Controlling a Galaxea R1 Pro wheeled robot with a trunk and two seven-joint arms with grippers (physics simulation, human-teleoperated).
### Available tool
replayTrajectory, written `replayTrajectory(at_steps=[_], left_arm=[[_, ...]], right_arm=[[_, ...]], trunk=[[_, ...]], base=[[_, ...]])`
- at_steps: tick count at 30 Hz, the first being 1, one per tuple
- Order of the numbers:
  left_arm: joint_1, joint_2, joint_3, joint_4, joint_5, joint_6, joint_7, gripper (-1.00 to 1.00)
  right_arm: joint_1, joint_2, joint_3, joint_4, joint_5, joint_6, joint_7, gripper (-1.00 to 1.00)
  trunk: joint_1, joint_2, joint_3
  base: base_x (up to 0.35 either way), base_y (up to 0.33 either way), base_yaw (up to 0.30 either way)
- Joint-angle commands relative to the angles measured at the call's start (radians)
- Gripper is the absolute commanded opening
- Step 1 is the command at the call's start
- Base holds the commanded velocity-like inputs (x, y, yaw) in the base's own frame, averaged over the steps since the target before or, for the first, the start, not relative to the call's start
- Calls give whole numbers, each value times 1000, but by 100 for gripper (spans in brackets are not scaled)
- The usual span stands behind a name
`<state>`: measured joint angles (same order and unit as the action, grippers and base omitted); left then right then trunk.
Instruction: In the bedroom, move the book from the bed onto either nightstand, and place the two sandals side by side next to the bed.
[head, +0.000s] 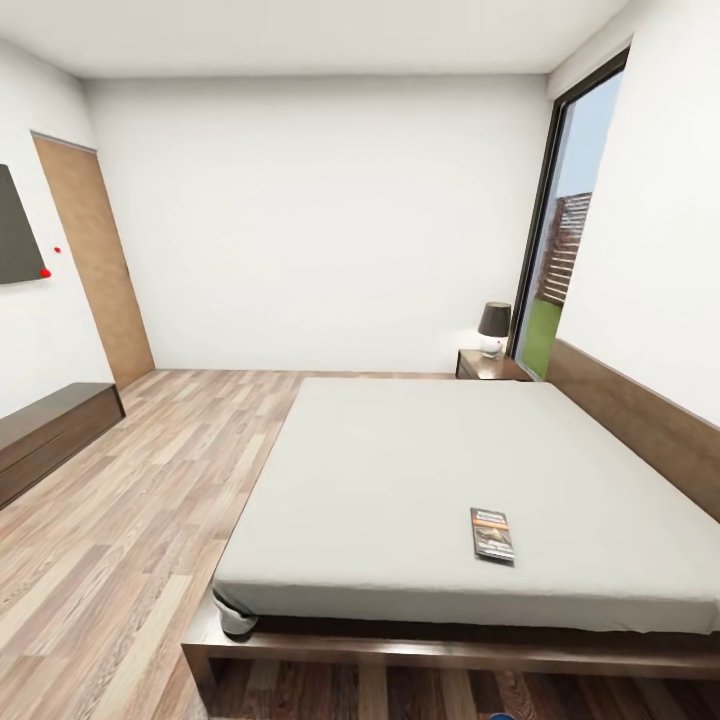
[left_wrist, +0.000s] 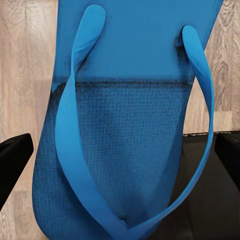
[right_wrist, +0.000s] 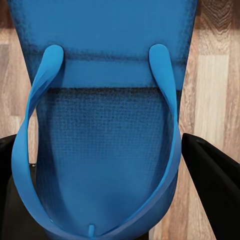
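- Sandals: you have one bright blue flat flip-flop with thin blue toe straps in front of each wrist camera, the left sandal (left_wrist: 125, 130) and the right sandal (right_wrist: 107, 135), each over brown wood-plank floor (left_wrist: 20, 75).
- Axis: each sole runs lengthwise straight out from its jaws, the strap's toe end nearest the camera.
- Jaws: black fingers (left_wrist: 12, 160) flank the left sandal, and black fingers (right_wrist: 215, 180) flank the right one; whether either pair is clamped on its sole, you cannot tell.
- Book: small dark paperback with orange band (head: 491, 533) lies flat on the pale-grey mattress of the dark-framed platform bed (head: 450, 650), near the side edge closest to you.
- Nightstand: dark reddish-brown cabinet (head: 485, 365) stands beyond the bed's far corner, carrying a lamp (head: 493, 328).
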<state>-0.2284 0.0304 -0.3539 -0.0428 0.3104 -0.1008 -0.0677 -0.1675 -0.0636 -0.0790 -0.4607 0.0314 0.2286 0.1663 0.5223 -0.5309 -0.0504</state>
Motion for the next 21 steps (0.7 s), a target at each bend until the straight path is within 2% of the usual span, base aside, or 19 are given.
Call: replayTrajectory(at_steps=[1, 21], left_arm=[[-1, 0, -8, 1, 9, -3, 0, -100], [-1, 0, -8, 1, 7, -2, 0, -100]], right_arm=[[0, 1, -7, -2, 3, 6, 7, -100], [0, 1, -7, -3, 4, 6, 10, -100]], trunk=[[4, -9, -5], [81, -149, -68]], base=[[0, 0, 0], [0, 0, 0]])
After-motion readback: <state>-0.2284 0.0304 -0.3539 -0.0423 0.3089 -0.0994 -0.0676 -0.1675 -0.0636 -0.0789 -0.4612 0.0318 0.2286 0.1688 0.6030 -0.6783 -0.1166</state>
